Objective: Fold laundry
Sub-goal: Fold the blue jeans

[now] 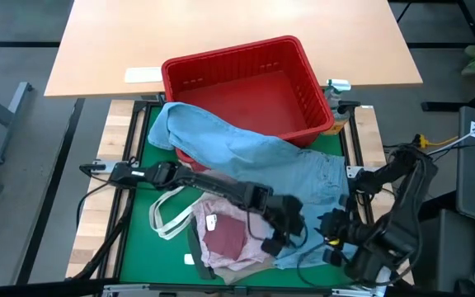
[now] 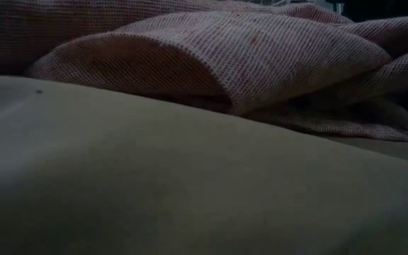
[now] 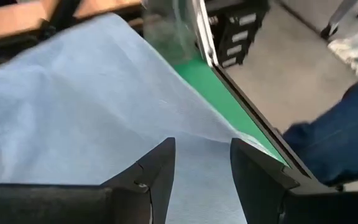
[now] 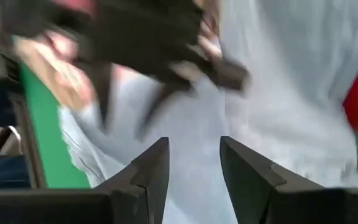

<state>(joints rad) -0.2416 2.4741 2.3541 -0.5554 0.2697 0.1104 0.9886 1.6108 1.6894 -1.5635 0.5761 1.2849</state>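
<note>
The light blue jeans point(image 1: 254, 148) lie spread across the green mat point(image 1: 159, 157), their far end up against the red basket's near wall. The mottled pink top point(image 1: 225, 235) lies crumpled at the near edge, over beige cloth point(image 2: 154, 184). My left gripper point(image 1: 280, 239) point(image 3: 201, 165) hovers open over the jeans' near part, beside the pink top, with nothing between its fingers. My right gripper point(image 1: 334, 227) point(image 4: 194, 168) is open too, just right of it above the jeans point(image 4: 278, 93), and looks at the left gripper point(image 4: 160, 43).
The red basket point(image 1: 221, 59) stands at the mat's far edge. A white tote bag point(image 1: 167, 216) lies left of the pink top. The mat's metal right edge point(image 3: 241, 93) runs close to the grippers. A wooden table point(image 1: 221, 25) lies beyond. Dark blue cloth point(image 3: 328, 143) shows past the table edge.
</note>
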